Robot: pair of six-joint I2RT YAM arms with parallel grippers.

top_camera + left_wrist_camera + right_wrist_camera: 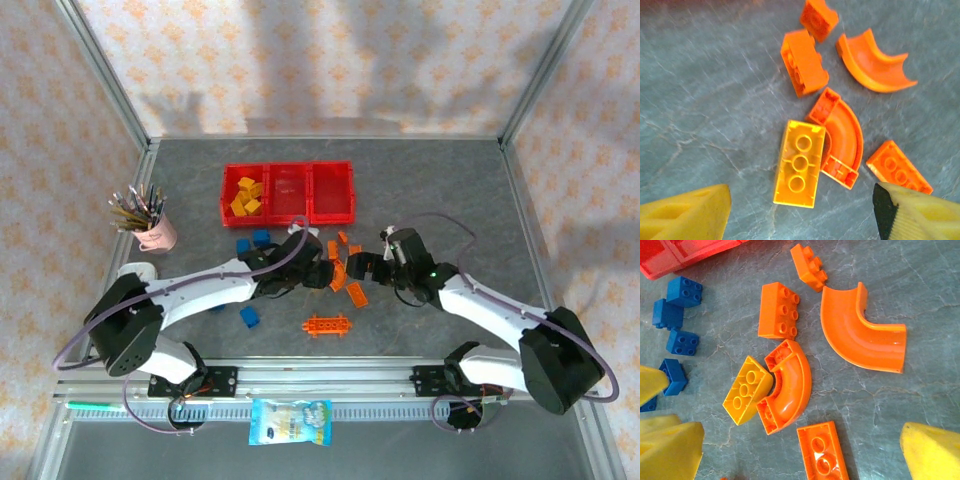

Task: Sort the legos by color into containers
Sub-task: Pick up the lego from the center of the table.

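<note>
On the marbled table [705, 100], a yellow brick [799, 163] touches an orange arch [842, 142].

No word, number or brand can be read anywhere; the packet [290, 421] on the near rail [330, 385] carries blue print, too small and blurred to make out; the studs of the bricks [799, 164] in the wrist views show no legible lettering.

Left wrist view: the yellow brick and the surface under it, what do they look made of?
Yellow brick: likely hard moulded plastic, smooth, slightly glossy; crisp edges and round tubes show. Surface: grey, matte, pale marble-like veins; maybe a printed mat or laminate, cannot tell which.
</note>
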